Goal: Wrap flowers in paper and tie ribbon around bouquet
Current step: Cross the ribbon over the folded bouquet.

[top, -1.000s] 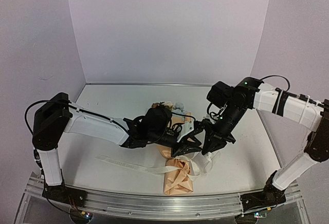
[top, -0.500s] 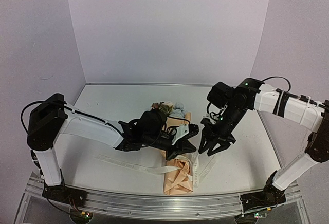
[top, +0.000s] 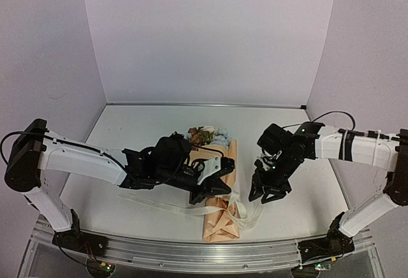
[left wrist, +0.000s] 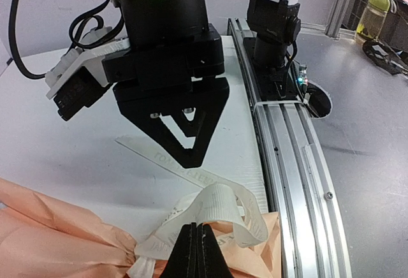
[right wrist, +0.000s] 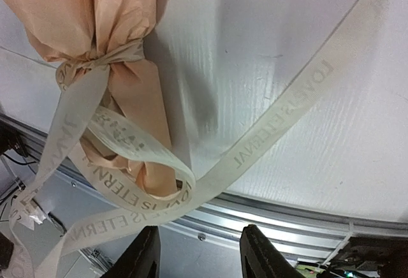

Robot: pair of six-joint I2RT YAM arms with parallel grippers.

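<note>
bouquet (top: 223, 220) lies on the table (top: 140, 131), long axis near-to-far, flowers (top: 207, 134) toward the back wall. left gripper (left wrist: 194, 252) jaws closed by the ribbon (right wrist: 280, 118) loop; right gripper (right wrist: 201, 256) jaws open.

Slim cone of crumpled tan kraft paper (top: 220, 224) lying near the middle of the tabletop's (top: 127, 131) near edge, pink, white and pale-blue flower heads (top: 207, 134) toward the far edge, narrow cream-white lettered ribbon (right wrist: 280, 118) knotted round its pinched waist, tails trailing left and right.
</note>
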